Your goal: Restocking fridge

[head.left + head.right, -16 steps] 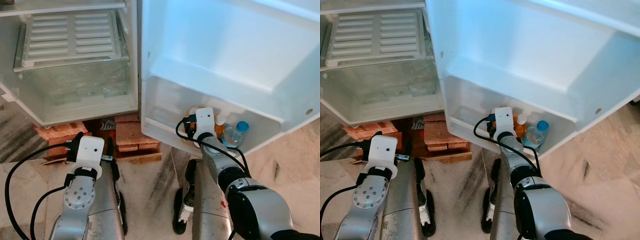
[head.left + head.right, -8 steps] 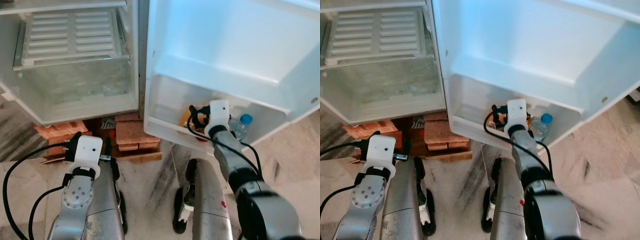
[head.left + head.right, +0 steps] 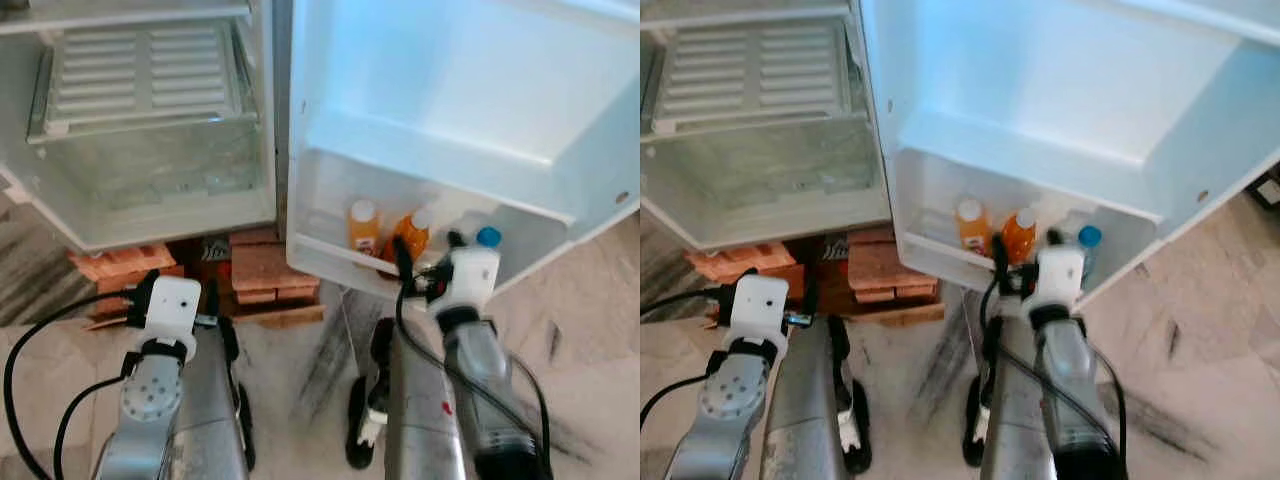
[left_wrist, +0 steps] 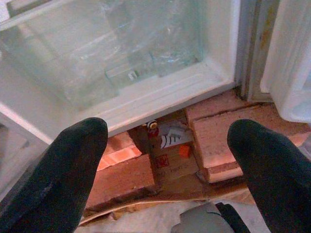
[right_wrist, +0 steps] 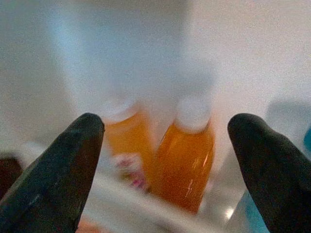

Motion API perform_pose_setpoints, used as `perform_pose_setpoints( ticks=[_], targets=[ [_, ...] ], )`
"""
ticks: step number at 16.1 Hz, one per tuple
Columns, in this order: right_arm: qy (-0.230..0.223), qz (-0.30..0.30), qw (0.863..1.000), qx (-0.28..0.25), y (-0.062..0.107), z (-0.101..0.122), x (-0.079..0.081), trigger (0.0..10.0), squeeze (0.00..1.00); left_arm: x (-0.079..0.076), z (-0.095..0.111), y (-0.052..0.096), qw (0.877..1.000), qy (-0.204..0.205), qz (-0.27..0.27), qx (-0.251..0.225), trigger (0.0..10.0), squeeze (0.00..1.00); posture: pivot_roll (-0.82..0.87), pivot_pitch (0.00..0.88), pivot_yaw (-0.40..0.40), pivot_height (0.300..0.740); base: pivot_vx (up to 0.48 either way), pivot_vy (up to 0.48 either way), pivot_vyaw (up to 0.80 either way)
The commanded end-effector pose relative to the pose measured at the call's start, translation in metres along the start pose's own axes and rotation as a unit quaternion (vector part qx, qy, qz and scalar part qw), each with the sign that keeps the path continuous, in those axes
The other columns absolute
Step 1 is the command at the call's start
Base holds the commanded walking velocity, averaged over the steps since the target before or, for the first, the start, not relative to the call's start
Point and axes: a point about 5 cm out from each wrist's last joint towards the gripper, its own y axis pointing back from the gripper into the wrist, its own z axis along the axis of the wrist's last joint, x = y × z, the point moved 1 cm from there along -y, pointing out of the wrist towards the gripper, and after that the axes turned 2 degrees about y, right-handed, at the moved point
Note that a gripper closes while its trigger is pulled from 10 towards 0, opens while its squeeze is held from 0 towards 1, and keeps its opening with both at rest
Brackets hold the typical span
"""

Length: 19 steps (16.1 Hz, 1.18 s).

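Our right gripper (image 5: pixel 163 145) has its jaws spread, empty, facing two orange juice bottles (image 3: pixel 363 226) standing in the door shelf (image 3: pixel 330 255). We could topple them pushing forward. The left gripper (image 4: pixel 167 145) hangs open, idle.

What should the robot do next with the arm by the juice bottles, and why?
Probably pull the right gripper a little farther back from the door shelf. Its fingers are open and empty, and both orange juice bottles stand in the shelf beside a blue-capped water bottle, so that placing looks done.
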Motion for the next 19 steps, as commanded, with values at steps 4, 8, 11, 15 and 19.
perform_pose_setpoints(
  ticks=[4,8,11,15,19],
  targets=[
    [-0.012,-0.014,1.0,0.002,0.015,0.002,0.003,10.0,0.0,-0.004,-0.003,0.005,0.999,0.035,-0.029,-0.014,10.0,0.0,0.15,0.102,-0.039,0.542,0.0,0.0,0.0],
    [-0.017,-0.023,1.0,0.012,0.019,0.005,0.005,10.0,0.0,-0.008,0.025,-0.008,0.995,0.023,-0.063,-0.074,10.0,0.0,0.16,0.09,-0.018,0.582,0.0,0.0,0.0],
    [-0.005,-0.017,1.0,0.001,0.012,0.01,0.005,10.0,0.0,-0.01,0.028,-0.014,0.994,0.017,-0.072,-0.081,10.0,0.0,0.13,0.073,0.003,0.622,0.0,0.0,0.0],
    [-0.01,-0.024,1.0,0.004,0.016,0.013,0.003,10.0,0.0,-0.017,0.023,-0.01,0.994,0.02,-0.083,-0.074,10.0,0.0,0.13,0.078,-0.003,0.672,0.0,0.0,0.0],
    [-0.047,-0.078,0.995,0.052,0.043,-0.004,-0.012,10.0,0.0,-0.012,0.007,0.014,0.995,0.028,-0.087,-0.049,10.0,0.0,0.12,0.074,-0.039,0.717,0.0,0.0,0.0]
  ],
)
